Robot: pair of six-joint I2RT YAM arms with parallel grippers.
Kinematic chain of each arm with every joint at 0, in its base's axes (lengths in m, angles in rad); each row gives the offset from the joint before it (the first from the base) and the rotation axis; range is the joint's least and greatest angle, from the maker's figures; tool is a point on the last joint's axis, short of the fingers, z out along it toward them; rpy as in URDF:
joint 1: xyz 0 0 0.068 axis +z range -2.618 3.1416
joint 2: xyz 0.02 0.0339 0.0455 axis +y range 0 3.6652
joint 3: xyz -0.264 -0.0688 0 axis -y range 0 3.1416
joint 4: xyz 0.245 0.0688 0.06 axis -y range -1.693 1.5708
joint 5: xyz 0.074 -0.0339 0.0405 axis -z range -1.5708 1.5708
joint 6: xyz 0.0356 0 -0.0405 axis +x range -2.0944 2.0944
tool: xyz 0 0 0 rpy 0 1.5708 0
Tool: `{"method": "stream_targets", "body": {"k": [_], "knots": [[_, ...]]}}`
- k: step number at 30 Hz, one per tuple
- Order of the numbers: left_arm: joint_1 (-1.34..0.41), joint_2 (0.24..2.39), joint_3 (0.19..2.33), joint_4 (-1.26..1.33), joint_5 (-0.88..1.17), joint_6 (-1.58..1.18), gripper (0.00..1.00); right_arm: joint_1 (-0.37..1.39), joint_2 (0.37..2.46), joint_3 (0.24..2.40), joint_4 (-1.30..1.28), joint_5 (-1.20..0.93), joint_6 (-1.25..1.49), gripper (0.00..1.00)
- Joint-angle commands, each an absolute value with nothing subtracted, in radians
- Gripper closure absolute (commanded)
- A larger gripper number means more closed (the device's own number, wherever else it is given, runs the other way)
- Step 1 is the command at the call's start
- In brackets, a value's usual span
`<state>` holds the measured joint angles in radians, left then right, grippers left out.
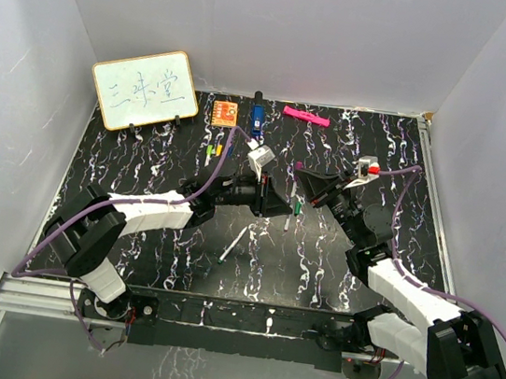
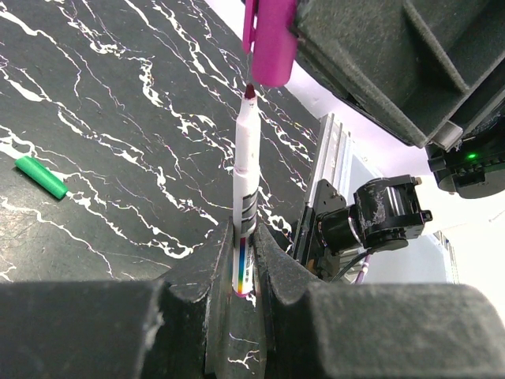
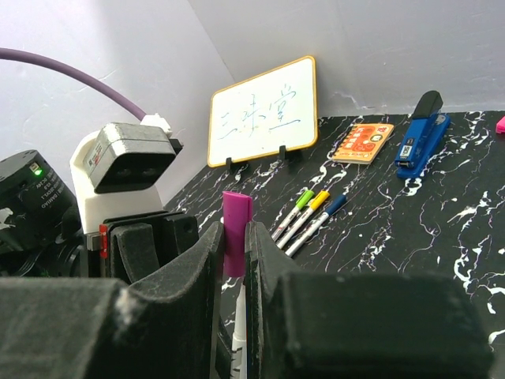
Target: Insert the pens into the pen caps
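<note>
table: black marbled. loose pen mid-table, capped pens near the back
left gripper: clamped on rear end of pen, tip aimed at cap
right gripper: pinching magenta cap, mouth facing the pen
pen: tip right at cap mouth, roughly in line, not seated
green cap: lying loose, well aside
step: mating pen and cap between the arms
next: drive along pen axis, keep tip centred, push till seated

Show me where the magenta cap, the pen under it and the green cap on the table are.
magenta cap [image 2: 274, 39], left wrist view, middle of its side.
pen [image 2: 246, 154], left wrist view, white barrel.
green cap [image 2: 41, 177], left wrist view, its middle.
</note>
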<state>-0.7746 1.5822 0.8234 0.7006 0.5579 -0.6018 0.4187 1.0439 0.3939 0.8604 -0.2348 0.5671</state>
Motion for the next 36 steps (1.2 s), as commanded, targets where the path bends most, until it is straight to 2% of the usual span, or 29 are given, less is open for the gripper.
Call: {"method": "stream_targets", "body": {"k": [1,25,36], "knots": [[-0.780,1.532,0.852,0.713,0.555,-0.580,1.00,0.421,1.031,0.381,0.914,-0.229,0.548,1.00],[-0.781,1.525,0.864,0.739,0.539,-0.597,1.00,0.422,1.050,0.358,0.924,-0.256,0.569,1.00],[-0.779,1.514,0.918,0.707,0.463,-0.573,1.00,0.425,1.053,0.357,0.823,-0.318,0.553,1.00]]}}
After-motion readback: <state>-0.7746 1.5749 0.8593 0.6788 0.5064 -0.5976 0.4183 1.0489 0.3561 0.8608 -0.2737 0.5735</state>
